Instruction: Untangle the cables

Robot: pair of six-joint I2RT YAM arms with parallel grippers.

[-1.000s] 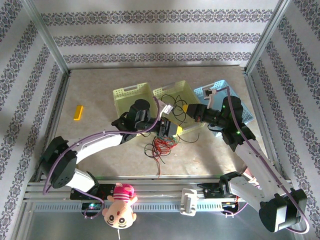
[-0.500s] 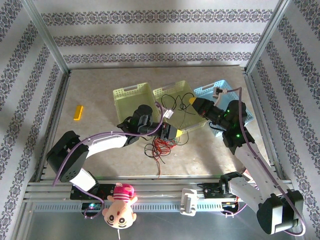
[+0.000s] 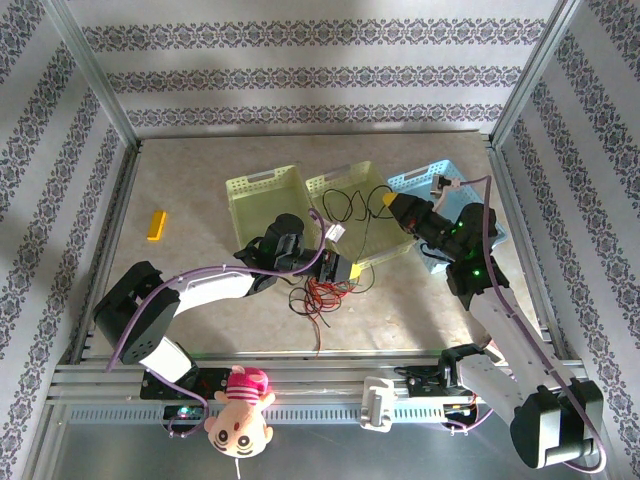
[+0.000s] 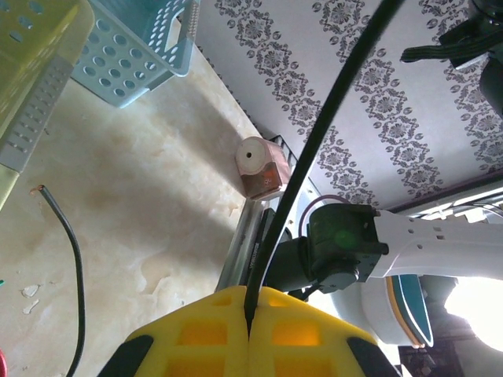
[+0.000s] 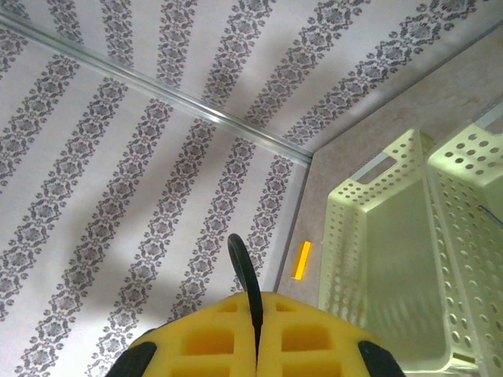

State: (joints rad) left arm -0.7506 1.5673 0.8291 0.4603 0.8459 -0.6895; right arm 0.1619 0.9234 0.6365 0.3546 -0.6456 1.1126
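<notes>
Since the black cable (image 4: 314,149) is pinched in both grippers, the line between them is pretty much the whole story. The left gripper (image 4: 250,305) has its yellow fingers (image 4: 196,334) closed flat on it, and from there the strand runs up and away toward the right arm. The right gripper (image 5: 256,305) is clamped on a short black stub that I'd guess belongs to the same strand, though I can't trace it the whole way. From above, that span lies across the middle basket (image 3: 325,183), so its long axis goes from the left gripper out and to the right, toward the right gripper. The rest of the cables, a red and black tangle (image 3: 318,292), sits on the counter (image 3: 200,190) just on the near side of the left gripper and well apart from the right one. So the left arm is the closer one to the knot, and my read is that drawing the two grippers apart along that line is what would free the strand.
</notes>
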